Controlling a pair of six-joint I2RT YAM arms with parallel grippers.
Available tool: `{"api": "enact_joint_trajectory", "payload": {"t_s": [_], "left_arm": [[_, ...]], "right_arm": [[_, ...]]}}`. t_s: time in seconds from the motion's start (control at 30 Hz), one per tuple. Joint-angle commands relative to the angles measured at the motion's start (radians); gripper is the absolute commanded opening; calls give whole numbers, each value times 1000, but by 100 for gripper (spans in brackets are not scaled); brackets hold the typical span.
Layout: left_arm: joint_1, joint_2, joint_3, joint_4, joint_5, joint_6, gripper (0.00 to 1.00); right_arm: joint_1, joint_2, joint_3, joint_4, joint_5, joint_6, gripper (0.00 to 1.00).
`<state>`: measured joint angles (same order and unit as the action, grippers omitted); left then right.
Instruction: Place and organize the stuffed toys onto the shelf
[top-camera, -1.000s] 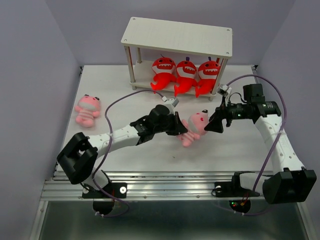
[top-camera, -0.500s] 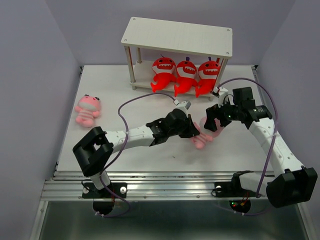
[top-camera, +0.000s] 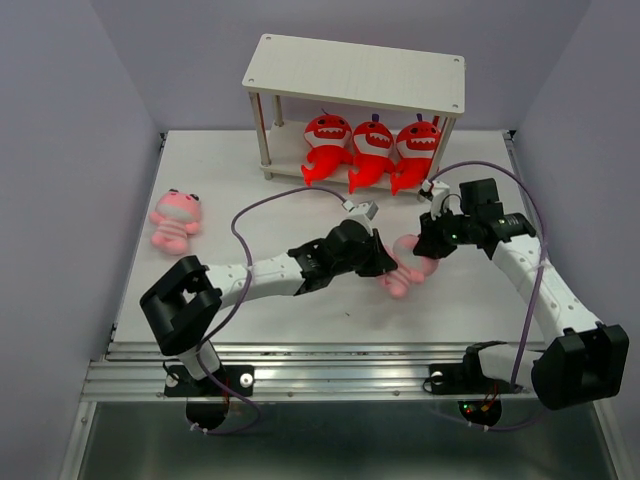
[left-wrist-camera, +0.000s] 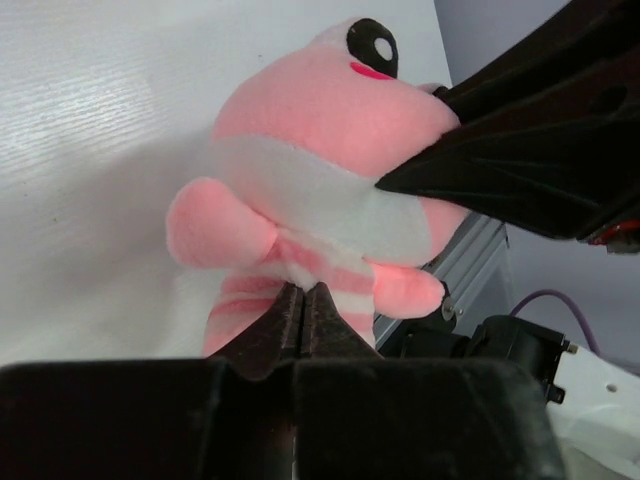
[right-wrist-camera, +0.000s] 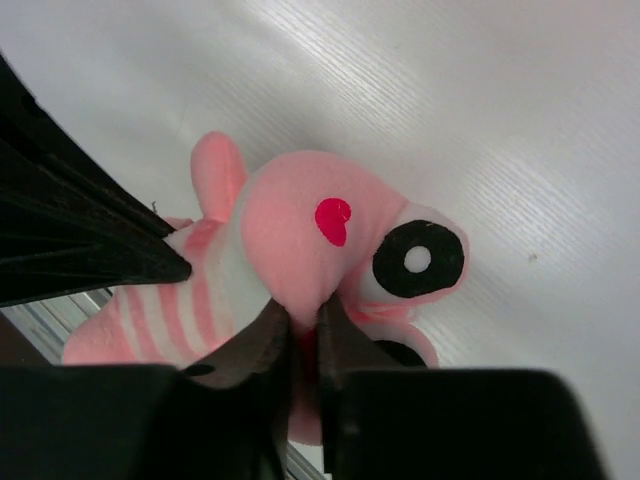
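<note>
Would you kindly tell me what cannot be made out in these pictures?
Top view: the held toy is partly covered by the left fingers and right fingers; its face is unseen.
Top view: the shelf top board hides the back of its lower tier.
Left wrist view: the right fingers cover the held toy's far side.
Both wrist views: the other pink toy lies outside the frame.

Bright, even light; soft shadows

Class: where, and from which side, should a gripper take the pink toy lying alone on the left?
Probably from above, across the striped body below the head: the pink toy lies flat on the table, its body narrower than its head.
</note>
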<state>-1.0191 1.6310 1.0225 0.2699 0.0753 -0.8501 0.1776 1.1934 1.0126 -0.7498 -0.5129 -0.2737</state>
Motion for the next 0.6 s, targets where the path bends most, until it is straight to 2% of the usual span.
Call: {"api": "enact_joint_trajectory", "payload": {"t_s": [0.0, 0.03, 0.07, 0.13, 0.17, 0.2, 0.27, 0.3, 0.37, 0.4, 0.57], "left_arm": [[1, -128, -61, 161, 7, 26, 17], [-1, -141, -74, 172, 9, 39, 24], [1, -175, -100, 187, 12, 64, 39], [-1, -230, -137, 198, 35, 107, 51], [-1, -250, -150, 198, 43, 127, 54], [-1, -270, -163, 198, 46, 141, 61], [1, -336, -209, 195, 46, 175, 65], [4, -361, -223, 180, 43, 192, 73], [8, -426, -257, 170, 40, 210, 75], [10, -450, -287, 152, 41, 217, 81], [31, -574, -399, 150, 87, 201, 82]], "right_arm": [[5, -8, 12, 18, -78, -2, 2], [5, -17, 18, 17, -84, -2, 1], [5, -23, 29, 14, -104, -8, 1], [5, -44, 37, 4, -131, -36, 1], [5, -51, 41, 4, -137, -38, 1], [5, -57, 50, 4, -141, -38, 1], [5, -75, 58, 4, -147, -36, 1], [5, -83, 64, 6, -150, -35, 1], [5, -94, 70, 4, -162, -36, 1], [5, -103, 73, 6, -174, -35, 1], [5, -117, 104, 6, -200, -36, 1]]}}
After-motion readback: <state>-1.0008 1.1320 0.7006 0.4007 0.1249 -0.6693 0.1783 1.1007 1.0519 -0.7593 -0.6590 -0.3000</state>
